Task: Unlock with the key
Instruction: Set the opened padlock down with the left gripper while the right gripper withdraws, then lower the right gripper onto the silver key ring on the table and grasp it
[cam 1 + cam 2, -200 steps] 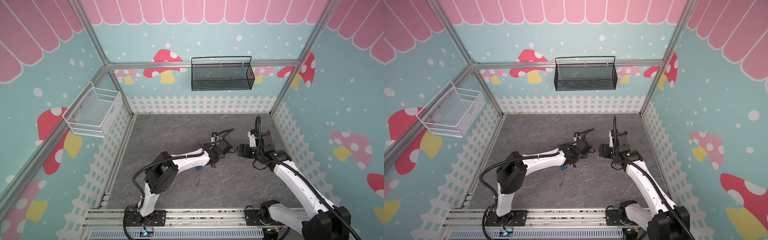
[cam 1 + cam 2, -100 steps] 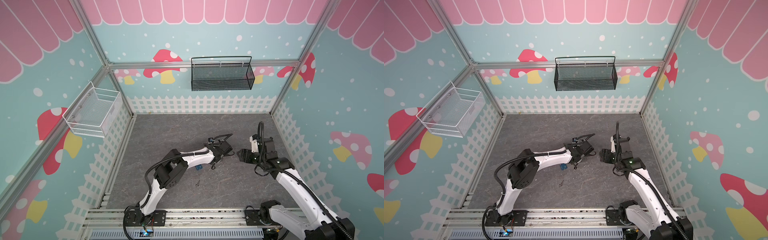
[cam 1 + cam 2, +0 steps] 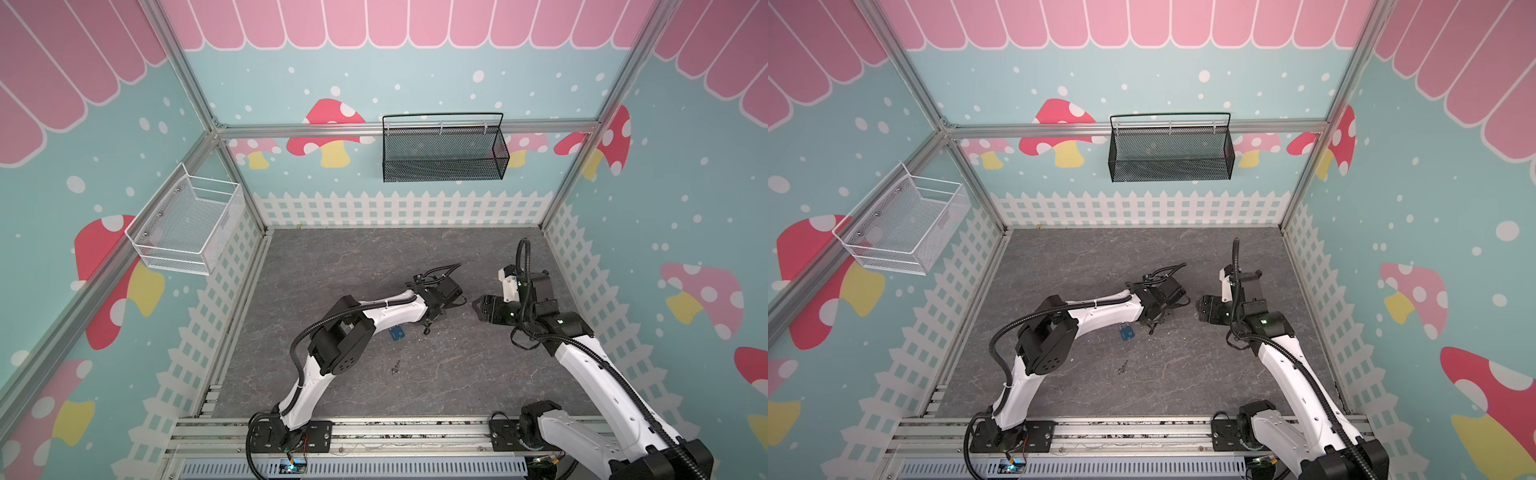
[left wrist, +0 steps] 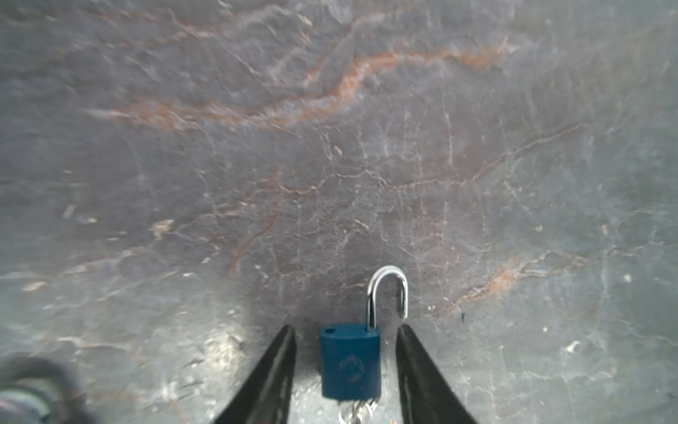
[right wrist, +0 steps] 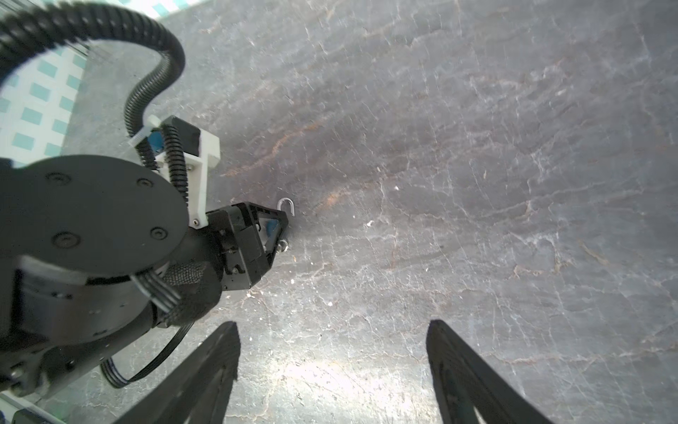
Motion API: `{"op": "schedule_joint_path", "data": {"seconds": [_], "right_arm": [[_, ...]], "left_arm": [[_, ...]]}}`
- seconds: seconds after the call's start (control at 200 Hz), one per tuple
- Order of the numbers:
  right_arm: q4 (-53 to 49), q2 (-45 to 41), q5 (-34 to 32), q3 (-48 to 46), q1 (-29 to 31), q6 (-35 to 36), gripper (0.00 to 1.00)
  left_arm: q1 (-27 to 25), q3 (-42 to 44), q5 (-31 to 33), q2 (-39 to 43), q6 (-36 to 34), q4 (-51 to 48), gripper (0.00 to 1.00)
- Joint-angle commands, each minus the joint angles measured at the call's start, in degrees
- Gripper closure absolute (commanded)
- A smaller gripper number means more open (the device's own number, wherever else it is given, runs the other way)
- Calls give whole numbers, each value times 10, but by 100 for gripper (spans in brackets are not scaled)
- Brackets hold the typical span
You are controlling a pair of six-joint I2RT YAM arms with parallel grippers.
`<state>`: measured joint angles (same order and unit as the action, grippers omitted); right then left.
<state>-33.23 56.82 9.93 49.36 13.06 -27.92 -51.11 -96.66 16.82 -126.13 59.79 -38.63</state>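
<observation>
The left arm [image 3: 390, 311] and right arm [image 3: 582, 357] stretch low, wrists facing; left gripper [image 4: 345, 328] stands parted, right gripper [image 5: 333, 323] spread wide.

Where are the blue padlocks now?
In both top views one blue padlock lies near the middle, beside the left arm; the left wrist view shows another between the tips of the left pincer.

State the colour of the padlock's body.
The padlock body is blue, with a silver shackle; the left wrist view shows it best.
</observation>
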Motion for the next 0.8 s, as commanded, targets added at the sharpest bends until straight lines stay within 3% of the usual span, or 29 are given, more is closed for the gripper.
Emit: {"op": "schedule_joint_path", "data": {"seconds": [0.0,0.155,0.28,0.5,0.795], "right_arm": [[-12,-1,26,28,-1,15,17],[-7,8,55,39,7,8,17],[-5,39,34,44,47,-6,17],[-9,123,-3,47,164,-61,19],[49,174,-11,-6,341,-245,23]], "left_arm": [[14,7,0,73,0,-20,49],[23,73,44,188,-9,-19,47],[50,165,33,297,-26,10,46],[86,359,-46,498,-91,108,45],[155,539,-141,713,-128,101,44]]}}
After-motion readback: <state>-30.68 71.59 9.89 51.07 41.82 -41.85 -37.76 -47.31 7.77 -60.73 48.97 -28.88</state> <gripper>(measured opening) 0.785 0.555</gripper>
